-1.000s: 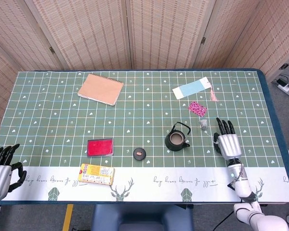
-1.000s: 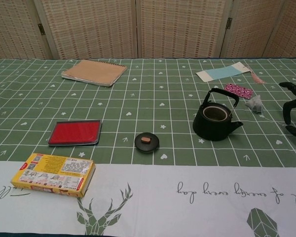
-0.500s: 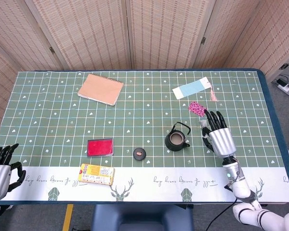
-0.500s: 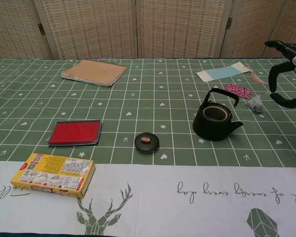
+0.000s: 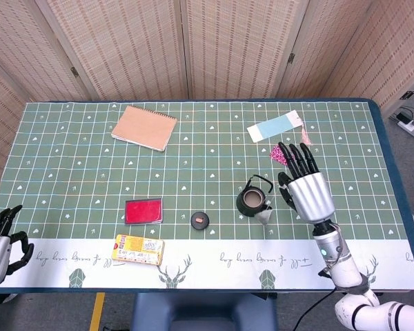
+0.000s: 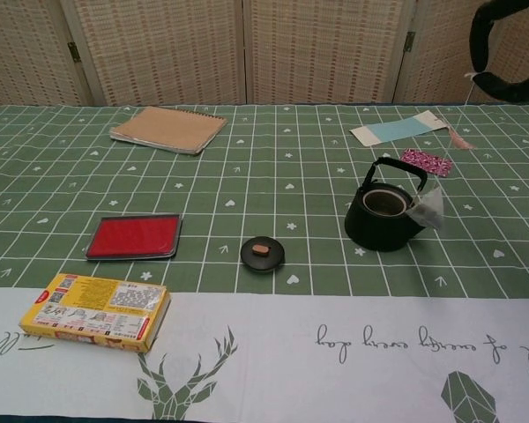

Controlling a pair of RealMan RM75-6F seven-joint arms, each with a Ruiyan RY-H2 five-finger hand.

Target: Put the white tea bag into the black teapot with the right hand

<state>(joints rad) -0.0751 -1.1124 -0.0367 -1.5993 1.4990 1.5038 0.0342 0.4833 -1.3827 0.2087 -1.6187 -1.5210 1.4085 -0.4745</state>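
Right hand (image 5: 308,193) raised by the desk's right side, fingers extended; a thin string shows at its fingertips, so it holds the tea bag. White tea bag (image 6: 427,208) hangs down-left of it, beside black teapot (image 6: 383,215) spout, not inside.

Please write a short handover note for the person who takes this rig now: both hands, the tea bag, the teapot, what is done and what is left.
Left hand: above the table's near left corner, holding nothing.
Right hand: raised to the right of the black teapot. It holds the bag by its string.
White tea bag: close by the teapot's spout side, outside the opening; hanging from the hand.
The teapot is open, and its lid lies on the cloth to its left.
Done: the bag is at the pot.
Left: get it over the opening and inside, then let it go.
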